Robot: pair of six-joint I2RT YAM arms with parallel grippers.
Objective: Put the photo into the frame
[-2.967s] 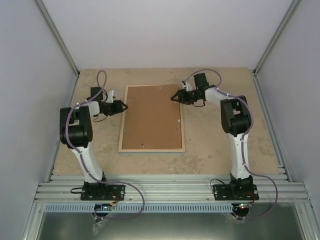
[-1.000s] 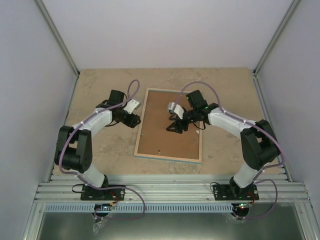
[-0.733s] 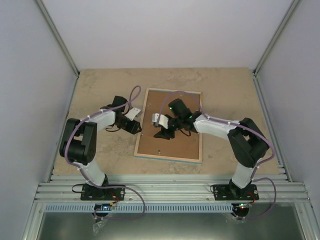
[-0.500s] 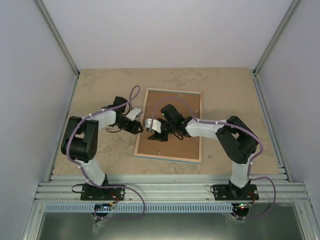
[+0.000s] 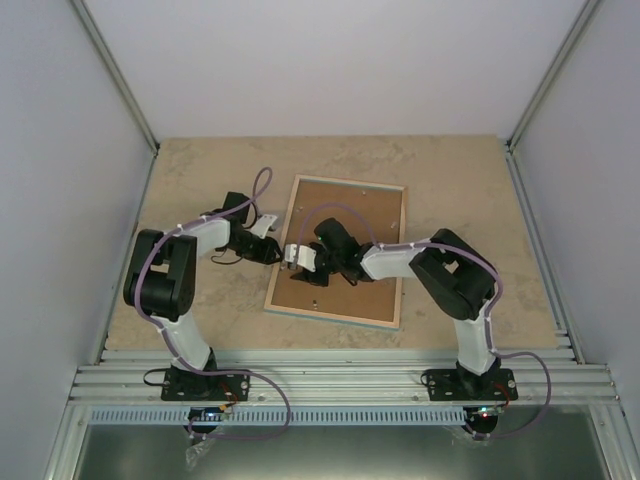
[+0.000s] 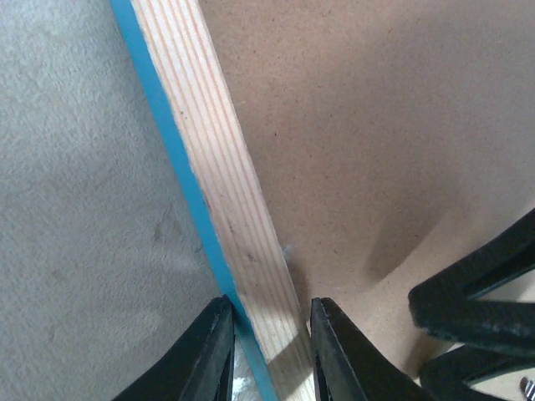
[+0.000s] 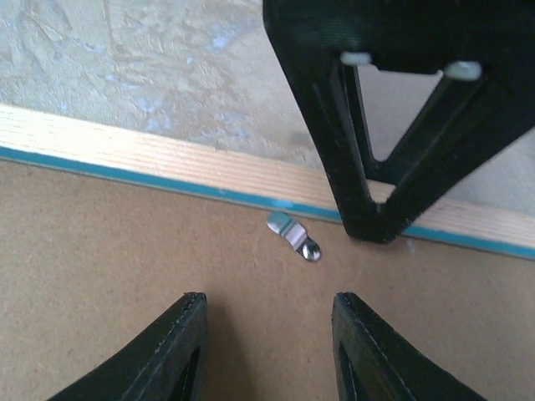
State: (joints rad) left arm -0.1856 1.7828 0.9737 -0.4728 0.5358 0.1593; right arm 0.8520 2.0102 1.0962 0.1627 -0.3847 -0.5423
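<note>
Frame (image 6: 216, 159) lies face down on table (image 5: 450, 200), long axis running away from the bases; photo unseen. Left gripper (image 6: 269, 342), jaws narrow, straddles its left rail, grip unclear. Right gripper (image 7: 267, 334), half open and empty, hovers over board (image 7: 125, 251), clip (image 7: 294, 236) just ahead.
</note>
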